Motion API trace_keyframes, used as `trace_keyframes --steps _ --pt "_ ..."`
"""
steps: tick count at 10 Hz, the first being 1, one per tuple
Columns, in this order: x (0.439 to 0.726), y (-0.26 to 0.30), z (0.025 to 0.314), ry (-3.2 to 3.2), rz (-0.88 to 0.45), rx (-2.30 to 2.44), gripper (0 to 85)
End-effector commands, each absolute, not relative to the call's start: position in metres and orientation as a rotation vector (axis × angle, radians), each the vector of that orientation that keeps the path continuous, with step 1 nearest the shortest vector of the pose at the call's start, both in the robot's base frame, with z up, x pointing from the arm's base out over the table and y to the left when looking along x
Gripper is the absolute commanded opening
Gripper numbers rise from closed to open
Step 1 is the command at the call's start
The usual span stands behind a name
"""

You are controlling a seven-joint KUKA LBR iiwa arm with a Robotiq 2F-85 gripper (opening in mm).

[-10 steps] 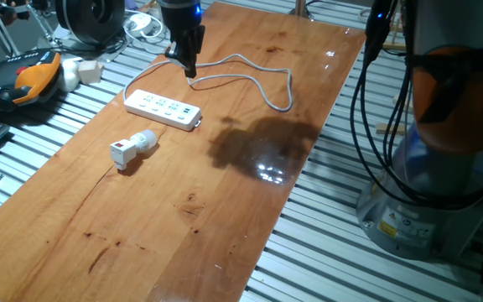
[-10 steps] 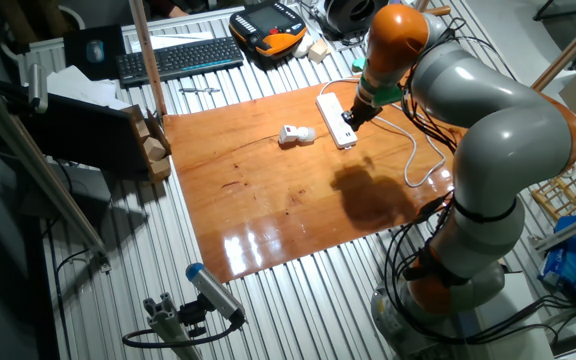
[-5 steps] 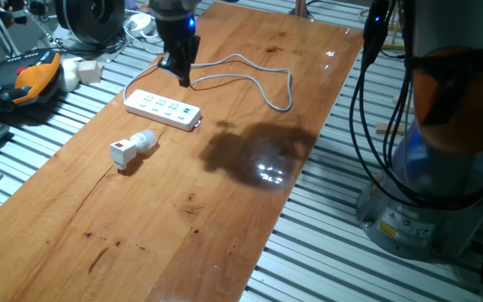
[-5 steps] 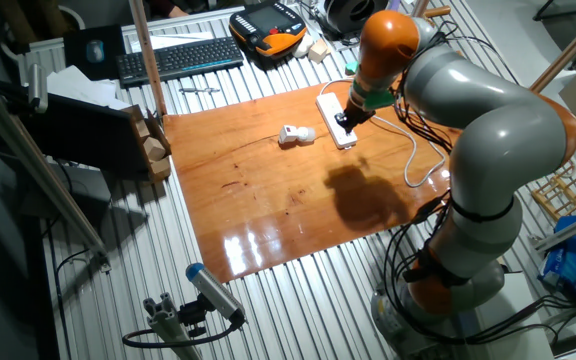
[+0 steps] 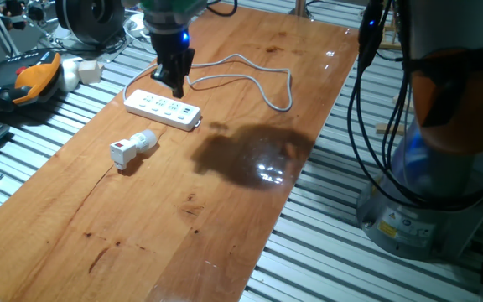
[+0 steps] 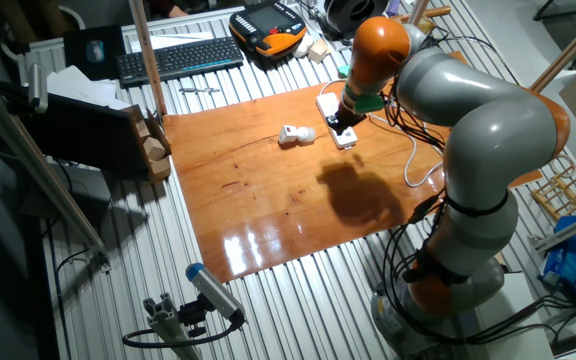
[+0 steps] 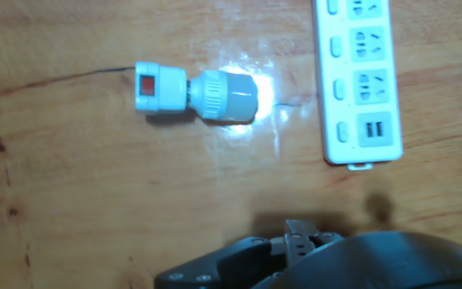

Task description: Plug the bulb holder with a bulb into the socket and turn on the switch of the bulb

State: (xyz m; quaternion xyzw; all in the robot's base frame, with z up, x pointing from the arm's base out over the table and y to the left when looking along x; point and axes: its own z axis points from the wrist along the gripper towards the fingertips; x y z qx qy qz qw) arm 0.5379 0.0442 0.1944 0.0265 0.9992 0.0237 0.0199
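The bulb holder point(image 5: 122, 153) lies on its side on the wooden table, left of centre, with the bulb point(image 5: 145, 139) fitted in it. In the hand view the holder point(image 7: 159, 87) shows its red switch point(image 7: 145, 86) facing up and the bulb point(image 7: 227, 95) points right. The socket point(image 5: 162, 107) is a long white power strip just behind the holder, and its cable point(image 5: 262, 80) loops to the right. My gripper point(image 5: 177, 84) hangs well above the strip's far side, fingers together, holding nothing. It also shows in the other fixed view point(image 6: 336, 118), over the strip point(image 6: 326, 101).
An orange pendant point(image 5: 36, 75), a small white adapter block point(image 5: 89, 71) and a keyboard point(image 6: 178, 58) lie off the table's far side. The robot base point(image 5: 443, 168) and its cables stand to the right. My gripper's closed fingers show at the hand view's bottom edge.
My gripper has moved left and down, from over the cable to well above the power strip. The bulb holder and the strip have not moved.
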Motion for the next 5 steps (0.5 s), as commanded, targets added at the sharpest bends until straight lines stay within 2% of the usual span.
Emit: trace_keyframes --steps 1,5 --pt "0.538 0.048 0.193 3.097 0.064 0.098 0.0" --pt "0.541 0.066 0.192 3.100 0.049 0.190 0.0"
